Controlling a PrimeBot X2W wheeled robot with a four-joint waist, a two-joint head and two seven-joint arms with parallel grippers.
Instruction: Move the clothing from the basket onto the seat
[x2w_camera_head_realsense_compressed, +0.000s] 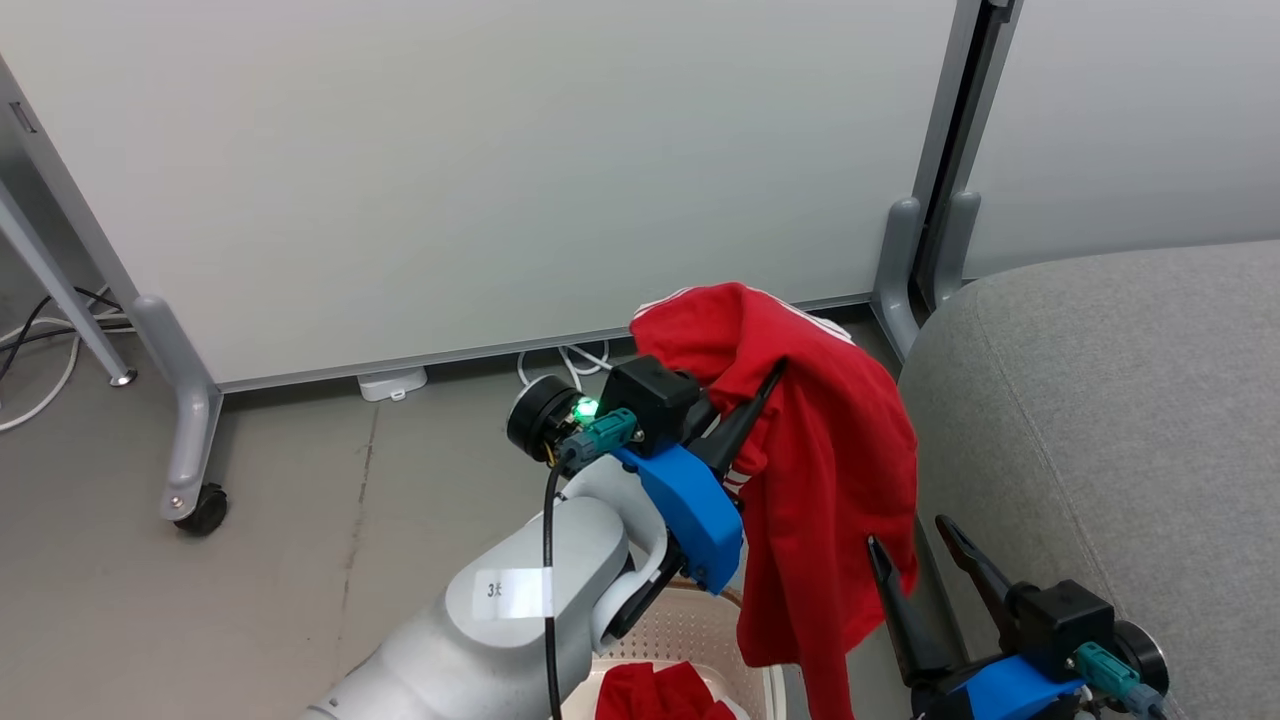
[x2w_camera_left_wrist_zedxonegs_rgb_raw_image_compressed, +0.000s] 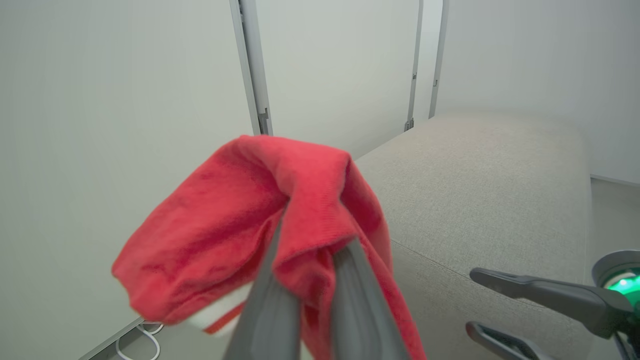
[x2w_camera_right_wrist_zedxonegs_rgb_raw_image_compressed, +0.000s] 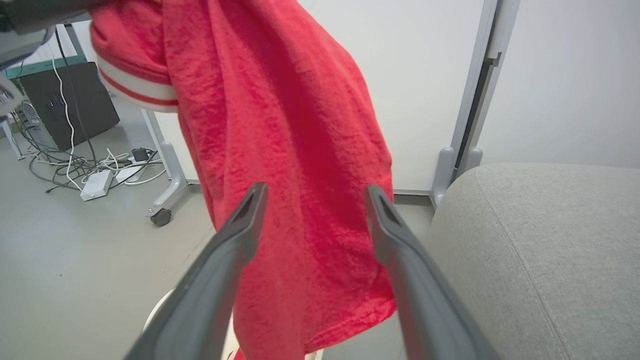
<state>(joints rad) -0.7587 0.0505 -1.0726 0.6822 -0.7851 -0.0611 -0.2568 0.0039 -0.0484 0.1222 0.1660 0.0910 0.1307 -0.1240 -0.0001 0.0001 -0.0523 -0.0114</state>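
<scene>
My left gripper (x2w_camera_head_realsense_compressed: 765, 385) is shut on a bright-red garment (x2w_camera_head_realsense_compressed: 830, 470) with white striped trim, held up in the air left of the grey seat (x2w_camera_head_realsense_compressed: 1110, 420). In the left wrist view the cloth (x2w_camera_left_wrist_zedxonegs_rgb_raw_image_compressed: 260, 215) bunches over the closed fingers (x2w_camera_left_wrist_zedxonegs_rgb_raw_image_compressed: 275, 305). The garment hangs down over the cream perforated basket (x2w_camera_head_realsense_compressed: 690, 625), where another red piece (x2w_camera_head_realsense_compressed: 655, 692) lies. My right gripper (x2w_camera_head_realsense_compressed: 910, 530) stands open at the lower right, just beside the hanging cloth. In the right wrist view its fingers (x2w_camera_right_wrist_zedxonegs_rgb_raw_image_compressed: 240, 235) frame the dangling fabric (x2w_camera_right_wrist_zedxonegs_rgb_raw_image_compressed: 295, 165) without touching it.
White partition panels (x2w_camera_head_realsense_compressed: 480, 170) on wheeled feet (x2w_camera_head_realsense_compressed: 205, 510) stand behind. Cables and a power strip (x2w_camera_right_wrist_zedxonegs_rgb_raw_image_compressed: 97, 182) lie on the grey floor at left, near a dark computer case (x2w_camera_right_wrist_zedxonegs_rgb_raw_image_compressed: 70, 107). The seat's rounded edge is close to my right arm.
</scene>
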